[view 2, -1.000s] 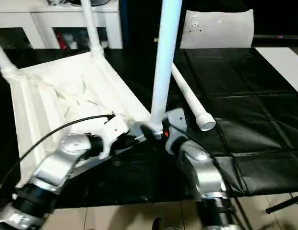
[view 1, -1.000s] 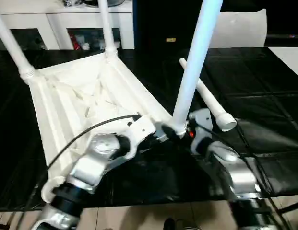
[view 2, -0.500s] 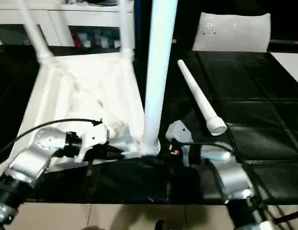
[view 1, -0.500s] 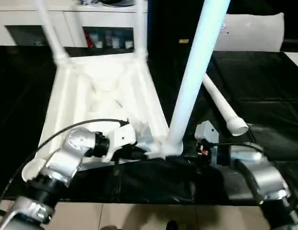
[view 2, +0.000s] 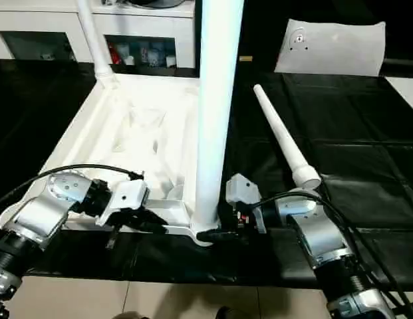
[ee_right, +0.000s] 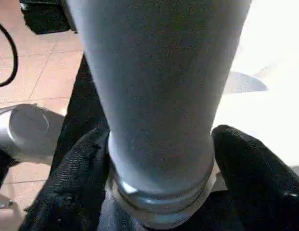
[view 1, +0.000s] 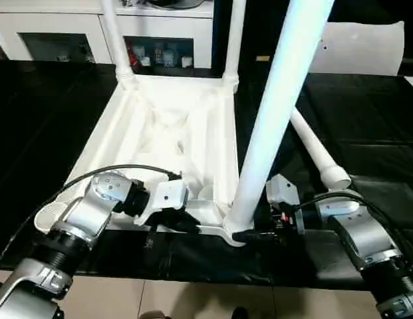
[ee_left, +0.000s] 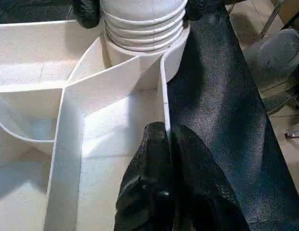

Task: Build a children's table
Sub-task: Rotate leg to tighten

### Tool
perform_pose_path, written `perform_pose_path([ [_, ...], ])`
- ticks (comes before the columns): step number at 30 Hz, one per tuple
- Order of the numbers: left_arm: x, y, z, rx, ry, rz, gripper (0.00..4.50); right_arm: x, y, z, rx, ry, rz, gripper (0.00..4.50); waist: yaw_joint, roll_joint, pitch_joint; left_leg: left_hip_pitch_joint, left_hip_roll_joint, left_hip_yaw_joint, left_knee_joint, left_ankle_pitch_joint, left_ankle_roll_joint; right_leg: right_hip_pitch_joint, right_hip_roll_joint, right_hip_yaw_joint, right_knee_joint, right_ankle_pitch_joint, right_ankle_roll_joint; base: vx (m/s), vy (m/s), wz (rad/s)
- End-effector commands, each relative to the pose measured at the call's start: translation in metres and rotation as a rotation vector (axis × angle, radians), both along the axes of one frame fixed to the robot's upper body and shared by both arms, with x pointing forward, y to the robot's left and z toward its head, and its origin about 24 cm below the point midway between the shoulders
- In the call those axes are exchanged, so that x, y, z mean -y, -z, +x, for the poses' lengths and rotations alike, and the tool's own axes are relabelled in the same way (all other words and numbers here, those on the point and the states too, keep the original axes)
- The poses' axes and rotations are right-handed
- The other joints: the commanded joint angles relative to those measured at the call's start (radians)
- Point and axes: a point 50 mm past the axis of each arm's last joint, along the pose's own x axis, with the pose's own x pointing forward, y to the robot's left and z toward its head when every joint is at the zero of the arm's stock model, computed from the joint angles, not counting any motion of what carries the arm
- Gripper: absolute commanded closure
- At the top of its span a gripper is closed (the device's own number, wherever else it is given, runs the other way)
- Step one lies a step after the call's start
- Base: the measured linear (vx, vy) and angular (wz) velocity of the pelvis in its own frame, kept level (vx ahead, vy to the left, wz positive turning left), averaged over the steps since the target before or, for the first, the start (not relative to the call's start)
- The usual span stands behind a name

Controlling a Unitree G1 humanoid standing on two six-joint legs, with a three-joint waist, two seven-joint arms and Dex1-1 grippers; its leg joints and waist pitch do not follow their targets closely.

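Left wrist view: jaws pinching table rim (ee_left: 164, 91).

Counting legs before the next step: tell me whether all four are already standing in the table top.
No: one leg lies loose on the black mat beside the upturned table top.

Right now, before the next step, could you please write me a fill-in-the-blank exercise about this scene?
1. The white plastic square table top lies ___ down, ribs facing up.
2. ___ white tapered round legs stand upright in its corner sockets.
3. The fourth leg lies flat on the ___ mat.
4. The ___ end effector is shut on the table top's rim.

Missing words: upside; Three; black; left
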Motion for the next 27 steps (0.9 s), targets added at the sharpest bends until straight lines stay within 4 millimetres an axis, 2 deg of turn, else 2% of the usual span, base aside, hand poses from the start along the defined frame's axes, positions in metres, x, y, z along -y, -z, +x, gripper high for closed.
perform_pose_path([
  [1,0.008,0.007,-0.01,-0.045,0.127,0.048,4.5,0.001,-0.004,0.002,0.017,-0.01,0.002,1.39,-0.003,-0.01,-0.066,-0.014,0.046,0.0,-0.07,-0.061,0.103,0.067,-0.072,0.074,-0.049,-0.298,-0.168,0.0,0.0,0.0],
  [5,0.007,0.007,-0.01,-0.043,0.137,0.053,4.5,0.0,-0.003,0.001,0.013,-0.026,0.006,1.66,-0.002,-0.009,-0.067,-0.013,0.047,0.0,-0.069,-0.053,0.103,0.067,-0.072,0.075,-0.047,-0.288,-0.17,0.0,0.0,0.0],
  [11,0.008,0.008,-0.008,-0.032,0.095,0.038,4.5,-0.004,-0.001,-0.003,0.004,-0.022,0.04,1.77,-0.001,-0.007,-0.069,-0.013,0.047,-0.001,-0.068,-0.039,0.107,0.067,-0.071,0.074,-0.044,-0.267,-0.178,0.0,0.0,0.0],
  [12,0.011,0.008,-0.006,-0.011,0.036,0.012,4.5,-0.007,0.001,-0.006,-0.015,0.015,0.072,1.78,0.0,-0.004,-0.07,-0.012,0.047,0.001,-0.068,-0.046,0.105,0.068,-0.071,0.074,-0.046,-0.273,-0.177,0.0,0.0,0.0],
  [14,0.014,0.007,-0.004,0.004,-0.024,-0.009,4.5,-0.012,0.003,-0.008,-0.013,0.06,0.101,1.78,0.003,-0.006,-0.07,-0.012,0.048,-0.001,-0.068,-0.048,0.1,0.068,-0.072,0.074,-0.047,-0.277,-0.174,0.0,0.0,0.0],
  [16,0.02,0.007,-0.001,0.017,-0.108,-0.044,4.5,-0.019,0.006,-0.008,-0.017,0.145,0.126,1.78,0.001,-0.004,-0.063,-0.011,0.046,0.0,-0.072,-0.093,0.079,0.066,-0.073,0.073,-0.058,-0.343,-0.156,0.0,0.0,0.0],
  [17,0.023,0.007,-0.001,0.019,-0.146,-0.066,4.5,-0.022,0.008,-0.008,-0.014,0.192,0.132,1.78,0.001,-0.004,-0.063,-0.011,0.046,0.0,-0.072,-0.093,0.079,0.066,-0.073,0.073,-0.058,-0.343,-0.156,0.0,0.0,0.0],
  [18,0.028,0.006,-0.001,0.023,-0.201,-0.098,4.5,-0.028,0.011,-0.007,-0.015,0.256,0.148,1.78,-0.008,-0.008,-0.059,-0.01,0.042,0.0,-0.076,-0.133,0.052,0.066,-0.071,0.07,-0.07,-0.424,-0.121,0.0,0.0,0.0],
  [19,0.034,0.005,-0.001,0.025,-0.25,-0.127,4.5,-0.033,0.013,-0.007,-0.026,0.311,0.166,1.78,-0.012,-0.006,-0.054,-0.005,0.037,0.0,-0.075,-0.163,0.04,0.061,-0.07,0.064,-0.082,-0.497,-0.093,0.0,0.0,0.0],
  [20,0.046,0.004,-0.002,0.024,-0.335,-0.176,4.5,-0.044,0.017,-0.005,-0.042,0.428,0.197,1.78,-0.018,-0.011,-0.052,-0.008,0.036,-0.002,-0.076,-0.171,0.034,0.063,-0.07,0.062,-0.084,-0.525,-0.078,0.0,0.0,0.0],
  [21,0.052,0.003,-0.002,0.024,-0.386,-0.199,4.5,-0.05,0.018,-0.004,-0.055,0.487,0.215,1.78,-0.029,-0.007,-0.045,-0.008,0.031,-0.004,-0.075,-0.205,0.024,0.058,-0.067,0.051,-0.099,-0.596,-0.046,0.0,0.0,0.0],
  [22,0.055,0.003,-0.003,0.024,-0.404,-0.207,4.5,-0.053,0.018,-0.003,-0.059,0.508,0.221,1.78,-0.045,-0.009,-0.045,-0.008,0.024,-0.008,-0.071,-0.24,0.017,0.059,-0.066,0.038,-0.112,-0.657,-0.006,0.0,0.0,0.0],
  [23,0.062,0.003,-0.004,0.022,-0.455,-0.23,4.5,-0.061,0.02,-0.002,-0.075,0.576,0.238,1.78,-0.051,-0.007,-0.045,-0.008,0.023,-0.011,-0.069,-0.253,0.017,0.061,-0.068,0.034,-0.117,-0.672,0.011,0.0,0.0,0.0],
  [24,0.069,0.002,-0.004,0.028,-0.508,-0.248,4.5,-0.068,0.021,0.0,-0.087,0.637,0.244,1.78,-0.067,-0.011,-0.043,-0.008,0.023,-0.012,-0.068,-0.273,0.019,0.057,-0.066,0.026,-0.127,-0.68,0.027,0.0,0.0,0.0],
  [25,0.074,0.002,-0.004,0.033,-0.545,-0.259,4.5,-0.072,0.021,0.001,-0.09,0.675,0.241,1.78,-0.081,-0.007,-0.042,-0.011,0.02,-0.016,-0.065,-0.291,0.019,0.059,-0.063,0.013,-0.134,-0.69,0.045,0.0,0.0,0.0],
  [26,0.079,0.001,-0.004,0.033,-0.585,-0.269,4.5,-0.077,0.022,0.002,-0.087,0.717,0.234,1.78,-0.083,-0.004,-0.044,-0.004,0.022,-0.018,-0.066,-0.301,0.022,0.057,-0.065,0.01,-0.14,-0.691,0.05,0.0,0.0,0.0],
  [27,0.083,0.001,-0.004,0.04,-0.622,-0.274,4.5,-0.081,0.022,0.004,-0.09,0.753,0.226,1.78,-0.095,0.0,-0.044,-0.005,0.025,-0.021,-0.067,-0.31,0.032,0.06,-0.066,0.005,-0.143,-0.66,0.048,0.0,0.0,0.0],
])
